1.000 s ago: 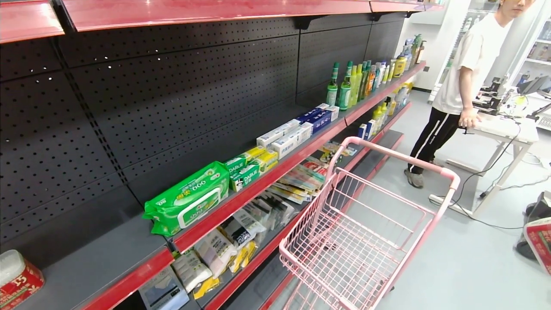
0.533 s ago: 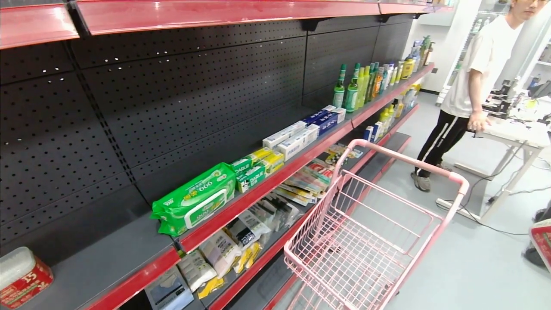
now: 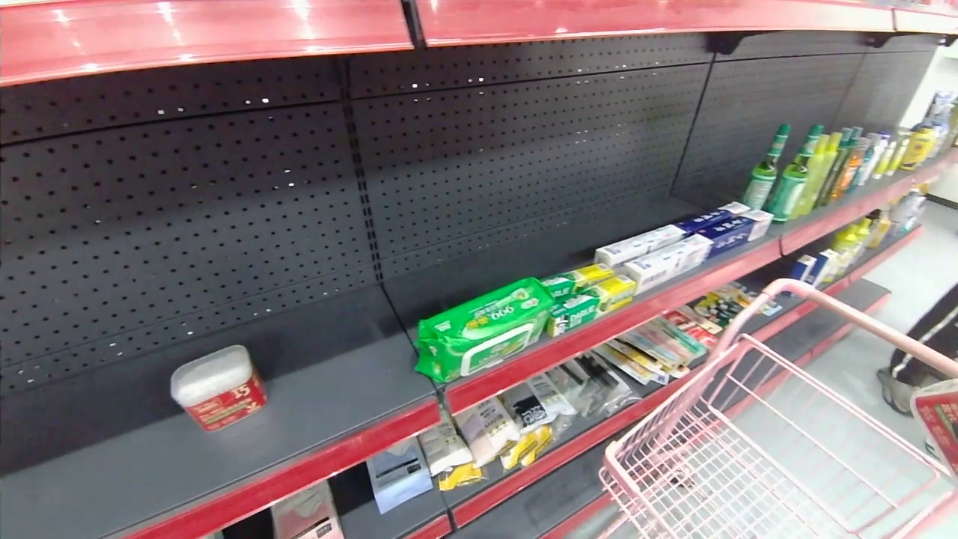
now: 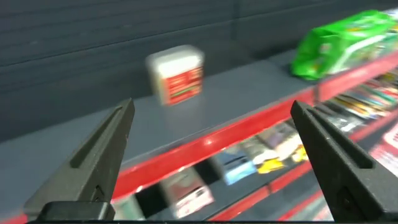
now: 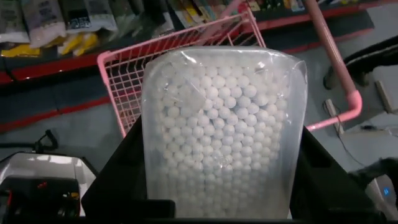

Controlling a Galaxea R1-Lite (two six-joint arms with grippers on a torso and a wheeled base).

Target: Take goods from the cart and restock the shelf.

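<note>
On the grey middle shelf (image 3: 314,408) stands a clear tub of cotton swabs with a red label (image 3: 218,387), and to its right lies a green pack of wipes (image 3: 479,329). My left gripper (image 4: 211,168) is open in front of the shelf edge, with that tub (image 4: 176,74) beyond and between its fingers (image 4: 93,165). My right gripper (image 5: 217,186) is shut on a second clear tub of cotton swabs (image 5: 224,118), held above the pink wire cart (image 5: 186,43). This tub's red label shows at the head view's right edge (image 3: 937,430). The cart (image 3: 748,457) stands at the lower right.
Toothpaste boxes (image 3: 658,258) and green bottles (image 3: 786,176) fill the shelf farther right. Packets lie along the lower shelf (image 3: 524,412). A red shelf (image 3: 224,37) runs overhead. Bare shelf surface lies around the tub on the left.
The head camera has swung to the left, so the shelf and cart sit farther right in the picture. The goods on the shelf have not moved.
</note>
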